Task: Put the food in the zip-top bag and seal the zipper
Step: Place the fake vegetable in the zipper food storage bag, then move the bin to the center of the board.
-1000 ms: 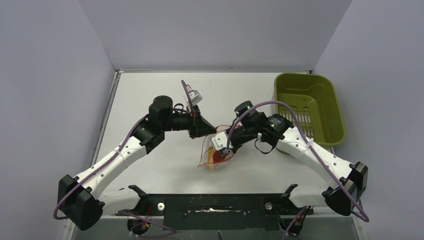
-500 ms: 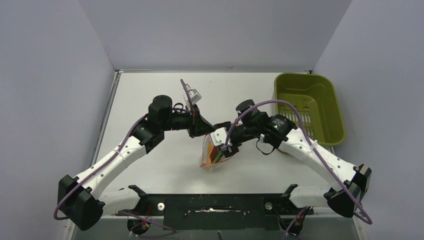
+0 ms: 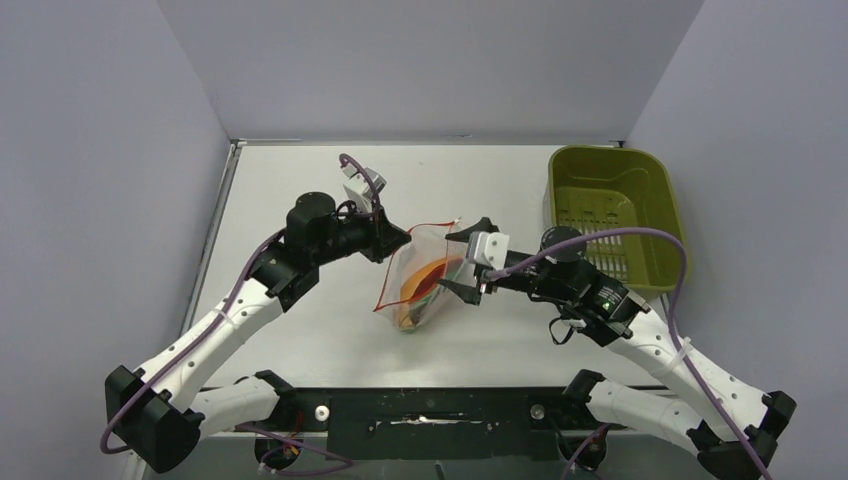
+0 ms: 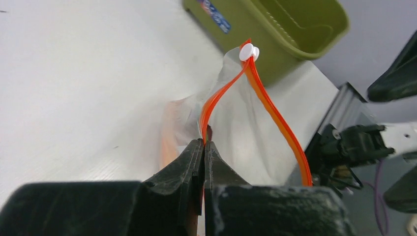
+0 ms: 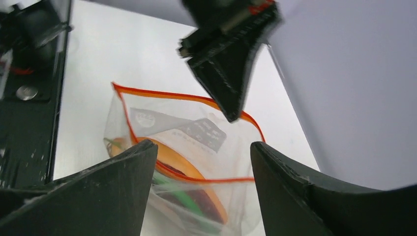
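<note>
The zip-top bag (image 3: 420,275) hangs tilted over the table's middle, its mouth spread wide. Inside it shows the food (image 3: 424,286): orange, dark red and green pieces (image 5: 196,194). My left gripper (image 3: 397,241) is shut on the zipper (image 4: 216,96), pinching the red-orange strip at the mouth's left end; the white slider (image 4: 249,51) sits at the far end. My right gripper (image 3: 463,257) stands open just right of the bag, fingers (image 5: 125,169) to either side of the mouth without touching it. In the right wrist view the open zipper (image 5: 206,179) forms a loop.
An olive-green tub (image 3: 612,150) stands at the back right, close behind the right arm, and shows in the left wrist view (image 4: 295,29). Grey walls close in the table on three sides. The black base rail (image 3: 430,410) runs along the near edge.
My right gripper has opened, let go of the bag and risen. The left gripper moved toward the back and left with the zipper, pulling the mouth open.
</note>
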{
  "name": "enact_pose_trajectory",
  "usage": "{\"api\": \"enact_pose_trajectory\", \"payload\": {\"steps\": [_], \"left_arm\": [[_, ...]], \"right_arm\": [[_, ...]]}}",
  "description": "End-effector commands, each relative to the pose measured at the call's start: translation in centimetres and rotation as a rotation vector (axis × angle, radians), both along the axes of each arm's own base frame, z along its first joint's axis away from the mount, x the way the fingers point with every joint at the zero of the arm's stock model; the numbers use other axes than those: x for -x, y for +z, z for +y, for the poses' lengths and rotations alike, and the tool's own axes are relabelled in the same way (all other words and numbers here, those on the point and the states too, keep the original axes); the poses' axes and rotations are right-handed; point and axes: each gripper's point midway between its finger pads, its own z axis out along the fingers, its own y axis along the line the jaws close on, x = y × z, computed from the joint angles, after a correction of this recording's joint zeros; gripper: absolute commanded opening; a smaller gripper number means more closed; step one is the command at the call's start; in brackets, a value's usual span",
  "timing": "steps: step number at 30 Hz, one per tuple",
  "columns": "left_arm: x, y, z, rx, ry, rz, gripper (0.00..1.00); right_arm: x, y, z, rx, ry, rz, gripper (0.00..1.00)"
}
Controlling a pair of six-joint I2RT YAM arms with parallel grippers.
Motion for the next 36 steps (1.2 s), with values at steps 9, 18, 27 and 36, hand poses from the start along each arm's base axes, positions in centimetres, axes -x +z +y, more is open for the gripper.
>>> {"api": "enact_pose_trajectory", "payload": {"steps": [9,18,27,36], "left_arm": [[-4.4,3.4,5.3,-0.068,0.351,-0.189,0.00],[-3.9,3.4,6.1,-0.087,0.364,-0.219,0.00],[-3.5,2.9,6.4,-0.099,0.358,-0.222,0.00],[-3.2,2.6,6.5,-0.091,0.351,-0.228,0.00]], "right_arm": [[-9.7,3.1,-9.8,-0.356,-0.998,0.345,0.66],[-12.2,-0.3,-15.5,-0.245,-1.320,0.398,0.70],[-14.8,-3.8,-22.7,-0.146,-1.595,0.456,0.70],[-18.7,-8.2,-26.1,-0.061,-1.647,0.550,0.70]]}}
